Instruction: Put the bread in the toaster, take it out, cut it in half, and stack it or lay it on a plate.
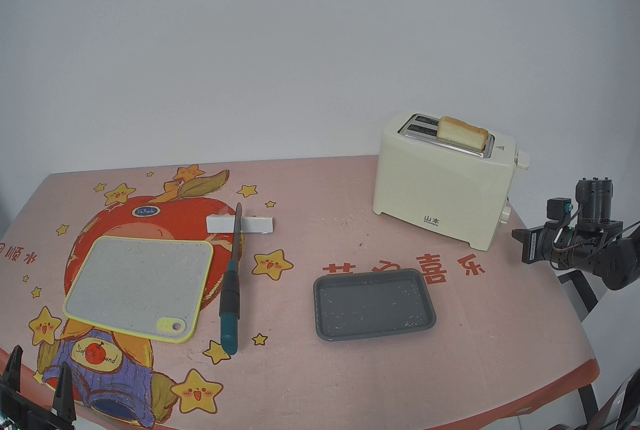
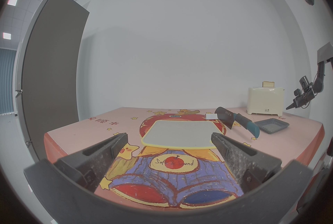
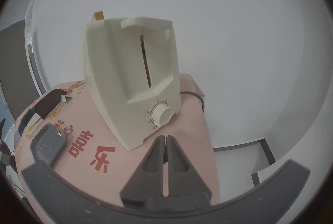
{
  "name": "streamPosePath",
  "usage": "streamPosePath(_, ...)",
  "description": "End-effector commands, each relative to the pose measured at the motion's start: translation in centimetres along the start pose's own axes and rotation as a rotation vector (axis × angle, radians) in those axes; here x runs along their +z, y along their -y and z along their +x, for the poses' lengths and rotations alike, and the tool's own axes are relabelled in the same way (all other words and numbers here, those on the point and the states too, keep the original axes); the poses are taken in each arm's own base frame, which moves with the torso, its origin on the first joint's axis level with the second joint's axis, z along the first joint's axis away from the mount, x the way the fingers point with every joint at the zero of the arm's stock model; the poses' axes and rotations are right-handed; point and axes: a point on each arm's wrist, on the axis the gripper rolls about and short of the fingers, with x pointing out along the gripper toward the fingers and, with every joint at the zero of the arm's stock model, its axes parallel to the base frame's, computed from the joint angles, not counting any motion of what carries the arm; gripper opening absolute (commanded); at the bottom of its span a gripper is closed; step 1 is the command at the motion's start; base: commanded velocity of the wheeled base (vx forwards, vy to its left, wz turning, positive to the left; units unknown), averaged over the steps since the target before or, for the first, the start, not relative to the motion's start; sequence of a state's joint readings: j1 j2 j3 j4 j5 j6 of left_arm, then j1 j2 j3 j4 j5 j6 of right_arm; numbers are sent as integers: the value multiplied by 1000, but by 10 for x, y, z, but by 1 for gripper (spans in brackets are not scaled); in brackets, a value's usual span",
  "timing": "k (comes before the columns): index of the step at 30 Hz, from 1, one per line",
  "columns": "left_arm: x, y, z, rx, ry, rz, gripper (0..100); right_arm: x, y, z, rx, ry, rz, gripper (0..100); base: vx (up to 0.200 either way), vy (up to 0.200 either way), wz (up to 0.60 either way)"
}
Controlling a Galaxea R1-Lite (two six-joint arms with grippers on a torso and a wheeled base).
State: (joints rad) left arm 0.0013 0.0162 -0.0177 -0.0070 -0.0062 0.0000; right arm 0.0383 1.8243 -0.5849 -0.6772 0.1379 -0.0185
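Observation:
A cream toaster stands at the back right of the table, and a pale bread slice sticks up out of its nearer slot. My right gripper hovers just off the toaster's lever end, shut on nothing. In the right wrist view the shut gripper points at the toaster's dial, below the raised lever. My left gripper is open and empty at the table's front left corner. A grey tray-like plate lies mid-table. A knife lies beside the cutting board.
The knife's blade rests on a small white block. A power cord runs behind the toaster near the table's right edge. A pink printed cloth covers the table, with bare room along the front.

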Motion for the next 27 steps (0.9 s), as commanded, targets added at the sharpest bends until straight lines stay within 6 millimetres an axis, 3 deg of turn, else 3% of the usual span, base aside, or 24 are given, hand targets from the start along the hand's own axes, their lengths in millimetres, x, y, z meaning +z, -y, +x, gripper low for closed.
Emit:
streamPosePath(1, -5, 0, 1, 0, -10, 0, 100, -1, -1, 7, -3, 5, -3, 0, 0, 0, 0)
streamPosePath(7, -5, 0, 1, 0, -10, 0, 100, -5, 0, 19, -18, 59, -8, 0, 0, 0, 0)
streamPosePath(27, -5, 0, 1, 0, -10, 0, 100, -5, -2, 23, -31, 59, -10, 0, 0, 0, 0)
